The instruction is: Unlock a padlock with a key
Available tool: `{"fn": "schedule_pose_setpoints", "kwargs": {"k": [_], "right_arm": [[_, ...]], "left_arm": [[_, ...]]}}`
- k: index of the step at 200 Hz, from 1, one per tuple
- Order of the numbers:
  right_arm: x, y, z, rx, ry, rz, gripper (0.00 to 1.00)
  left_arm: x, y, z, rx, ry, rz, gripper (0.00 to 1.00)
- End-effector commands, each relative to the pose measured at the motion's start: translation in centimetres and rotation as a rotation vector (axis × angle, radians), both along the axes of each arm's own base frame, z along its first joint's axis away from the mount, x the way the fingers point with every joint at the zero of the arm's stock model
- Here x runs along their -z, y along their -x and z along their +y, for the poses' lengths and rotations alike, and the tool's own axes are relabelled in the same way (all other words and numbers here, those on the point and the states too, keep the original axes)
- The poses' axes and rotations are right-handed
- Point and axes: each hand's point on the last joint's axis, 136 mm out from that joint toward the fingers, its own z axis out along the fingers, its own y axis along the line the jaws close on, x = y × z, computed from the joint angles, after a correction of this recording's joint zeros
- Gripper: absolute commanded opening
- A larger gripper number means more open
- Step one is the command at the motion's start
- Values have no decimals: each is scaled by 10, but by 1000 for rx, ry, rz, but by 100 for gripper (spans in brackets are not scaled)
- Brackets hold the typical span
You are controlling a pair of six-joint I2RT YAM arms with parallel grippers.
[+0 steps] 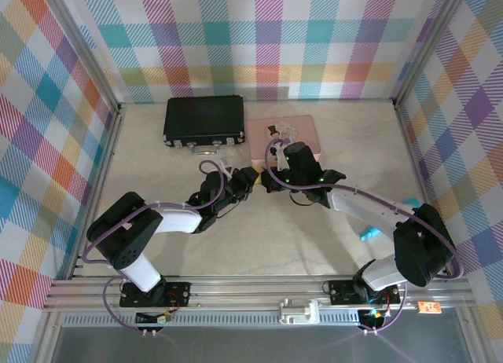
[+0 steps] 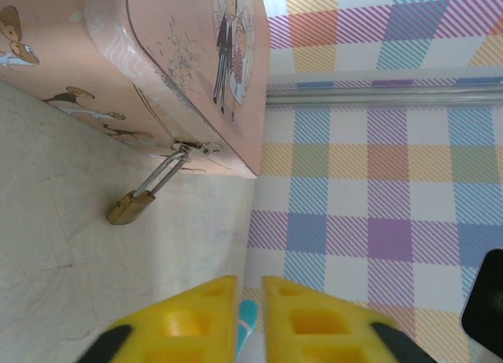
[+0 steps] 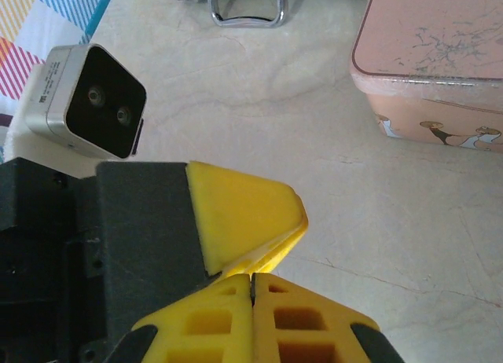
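1. Left arm reaches in toward the middle of the bench (image 2: 55, 284), and its left tool (image 2: 250, 292) is pinched nearly closed, just a thin slit showing.
2. Right arm angles in, right tool (image 3: 253, 288) clenched, tips against the left's.
3. Padlock (image 2: 130, 208) hangs from the pink tin (image 2: 157, 56) hasp, body resting on the bench.

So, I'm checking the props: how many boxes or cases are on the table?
2. A black rectangular hard case lies at the back; a pink picture-lidded tin sits just right of it, a small brass padlock hanging from its clasp. None seems hidden.
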Motion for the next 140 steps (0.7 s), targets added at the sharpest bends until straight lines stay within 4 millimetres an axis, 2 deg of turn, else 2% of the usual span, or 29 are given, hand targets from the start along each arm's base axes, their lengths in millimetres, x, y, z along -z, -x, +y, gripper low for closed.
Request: {"fn": "schedule_pose_setpoints", "kwargs": {"k": [1,11,22,38,65,88,113,124,140], "right_arm": [[-16,-2,0,-8,-41,-47,0],[-17,-1,-1,-10,-39,-48,0],[-20,-1,-4,-3,-34,-52,0],[-25,-1,-15,23,-28,-62,27],[-38,-2,-36,55,-55,-78,53],[-53,1,-44,18,-141,-105,54],[-76,18,-28,-148,-296,-145,53],[-90,28,-19,-229,-370,-172,51],[-99,35,-14,-282,-434,-192,48]], "left_arm": [[-16,-1,-6,2,33,-41,7],[-17,-1,-4,-3,25,-50,0],[-20,-1,-1,-9,1,-70,0],[-28,-2,4,-8,-69,-130,0],[-59,0,12,26,-288,-309,0],[-90,6,14,87,-465,-486,0],[-116,15,9,163,-552,-642,0],[-122,19,6,196,-558,-681,0],[-129,21,1,231,-535,-717,0]]}}
